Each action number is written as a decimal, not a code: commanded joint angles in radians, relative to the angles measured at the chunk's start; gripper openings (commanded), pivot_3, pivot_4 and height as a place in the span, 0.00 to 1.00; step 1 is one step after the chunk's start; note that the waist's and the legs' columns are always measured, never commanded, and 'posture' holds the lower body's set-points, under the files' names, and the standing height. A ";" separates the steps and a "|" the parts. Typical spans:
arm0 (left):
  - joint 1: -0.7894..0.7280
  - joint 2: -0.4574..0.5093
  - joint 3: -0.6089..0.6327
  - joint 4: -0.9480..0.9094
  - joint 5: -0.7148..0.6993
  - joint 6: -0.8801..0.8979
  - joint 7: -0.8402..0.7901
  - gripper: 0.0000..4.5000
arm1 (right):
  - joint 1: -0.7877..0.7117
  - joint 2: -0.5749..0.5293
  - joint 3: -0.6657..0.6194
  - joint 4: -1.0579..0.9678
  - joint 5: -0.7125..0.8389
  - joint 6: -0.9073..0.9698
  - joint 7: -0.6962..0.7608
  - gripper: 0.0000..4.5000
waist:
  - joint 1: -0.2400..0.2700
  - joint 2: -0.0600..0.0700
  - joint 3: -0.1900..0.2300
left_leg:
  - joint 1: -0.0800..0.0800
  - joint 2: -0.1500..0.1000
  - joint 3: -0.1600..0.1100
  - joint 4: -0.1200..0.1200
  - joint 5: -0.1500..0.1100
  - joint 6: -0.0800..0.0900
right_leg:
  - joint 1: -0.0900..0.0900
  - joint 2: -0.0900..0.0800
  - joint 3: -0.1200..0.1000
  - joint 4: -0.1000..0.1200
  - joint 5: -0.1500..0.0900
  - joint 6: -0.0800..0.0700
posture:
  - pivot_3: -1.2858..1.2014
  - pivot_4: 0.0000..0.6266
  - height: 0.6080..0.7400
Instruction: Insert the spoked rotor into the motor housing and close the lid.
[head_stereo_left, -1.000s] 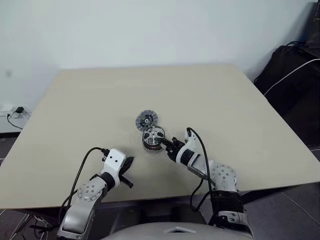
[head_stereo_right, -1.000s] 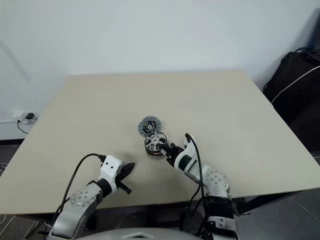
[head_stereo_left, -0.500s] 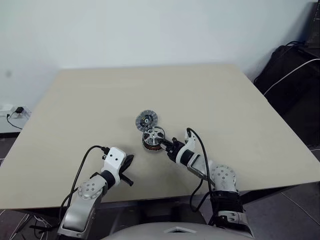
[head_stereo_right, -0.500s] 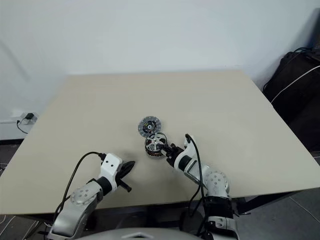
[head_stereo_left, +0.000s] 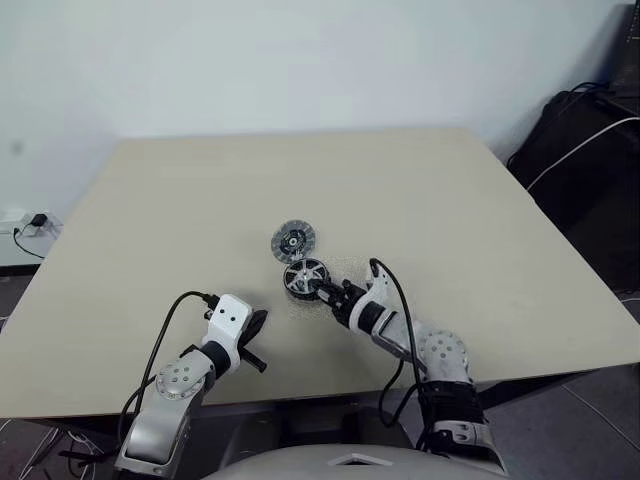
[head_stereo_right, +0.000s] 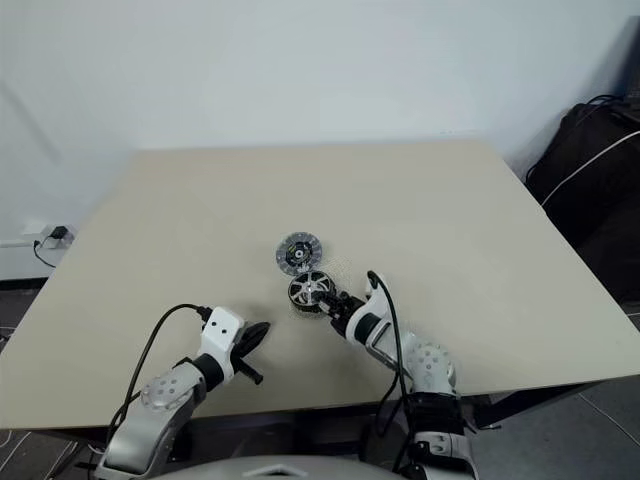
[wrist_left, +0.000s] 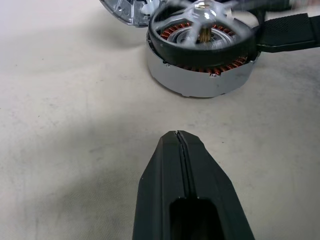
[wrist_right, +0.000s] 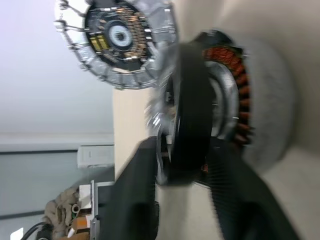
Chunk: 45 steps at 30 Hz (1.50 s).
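Observation:
The motor housing (wrist_left: 200, 82), a grey cup with copper windings, stands on the table near the front middle. On its top sits the spoked rotor (wrist_left: 200, 47), with its dark rim around a silver hub and windings still showing below it. My right gripper (head_stereo_left: 323, 291) is right beside the pair, open, with one finger (wrist_right: 132, 200) on each side of the rotor's rim (wrist_right: 187, 115). Just behind the housing lies the lid (head_stereo_left: 293, 240), radial-lined face up. My left gripper (wrist_left: 177, 135) is shut and empty, a short way in front of the housing.
The beige table (head_stereo_left: 450, 190) spreads wide around the parts. A dark bag with a white cable (head_stereo_left: 585, 140) stands off the table's right edge. A wall socket with a plug (head_stereo_left: 30, 224) is low on the left.
The right gripper's fingers have parted. The rotor, held raised above the housing before, now sits lower on it. The left arm has not moved.

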 joint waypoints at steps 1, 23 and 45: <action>-0.007 0.002 0.008 -0.042 -0.013 -0.010 0.002 0.00 | -0.025 0.071 -0.001 -0.050 0.006 -0.037 0.011 0.53 | 0.000 0.000 0.000 | 0.000 0.000 0.000 0.000 0.000 0.000 | 0.000 0.000 0.000 0.000 0.000 0.000 | 0.52 0.00 1.00; -0.028 -0.009 -0.013 0.004 -0.013 -0.032 -0.013 0.00 | 0.084 -0.143 -0.084 -0.341 -0.039 -0.005 -0.092 0.53 | 0.001 0.000 0.001 | 0.000 0.000 0.000 -0.001 0.000 0.000 | 0.000 0.000 0.000 -0.001 0.000 0.000 | 0.52 0.00 1.00; -0.026 -0.002 -0.002 0.028 -0.008 -0.055 -0.008 0.00 | -0.105 -0.255 0.554 -0.201 -0.920 -0.445 0.149 0.01 | 0.001 -0.004 0.003 | -0.001 0.000 0.000 0.001 0.000 0.000 | 0.000 0.000 -0.001 -0.001 0.000 0.001 | 0.52 0.00 1.00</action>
